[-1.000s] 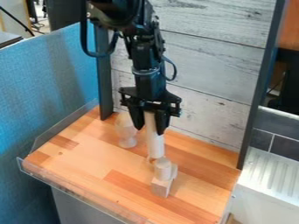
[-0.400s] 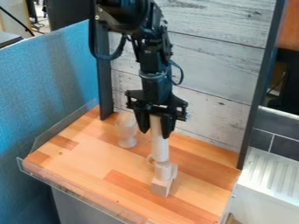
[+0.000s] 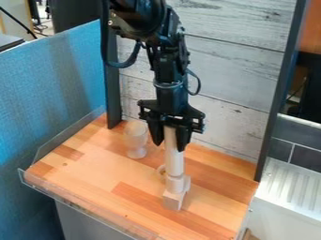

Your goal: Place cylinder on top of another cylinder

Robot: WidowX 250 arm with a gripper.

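Long white cylinder [image 3: 175, 164] is located right of the frame's centre, below mid-height, and is held near upright. The black two-finger gripper [image 3: 169, 146] hangs above the work surface; its claw pinches the cylinder's upper part, one finger at each side. In the view, the cylinder's lower end meets the top of a short, pale wooden cylinder [image 3: 175, 184]; whether the two touch cannot be told.

The short cylinder sits above an angular, pale wooden block [image 3: 172, 200] in the lower centre of the frame. Just beside its left side is a small, pale, curved piece [image 3: 161, 171], partly hidden.

Surrounding items: a translucent, pale goblet [image 3: 135, 140] stands upright left of the claw, near it and apart from the held cylinder. A grey-white wood-plank panel [image 3: 225, 70] bounds the work surface at the rear. A transparent rim [image 3: 85, 210] borders the light-brown wooden tabletop [image 3: 87, 180] at lower left. A blue fabric partition [image 3: 56, 93] occupies the left, and a ridged, silver metal surface [image 3: 285, 201] the lower right.
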